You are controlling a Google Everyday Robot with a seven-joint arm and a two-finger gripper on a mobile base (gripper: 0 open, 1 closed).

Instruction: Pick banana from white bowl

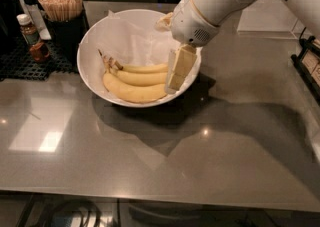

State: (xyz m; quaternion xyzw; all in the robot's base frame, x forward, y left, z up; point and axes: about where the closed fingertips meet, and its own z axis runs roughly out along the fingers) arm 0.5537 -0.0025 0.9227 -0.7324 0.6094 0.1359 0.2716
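**A:** which step is being done here?

**B:** the grasp approach, most likely. The tool (176,71) is positioned in the white bowl (84,66), at the bunch's right end. It's fully open. The banana (145,68) is tucked on the bunch's inner curve, and only that one needs closing on next. Glossy grey desk (200,166), dim room.

The pincer (175,78) fills the white bowl (87,53)'s right side; wooden sticks (61,5) and a bottle (30,33) block the counter (150,161)'s far-left corner.
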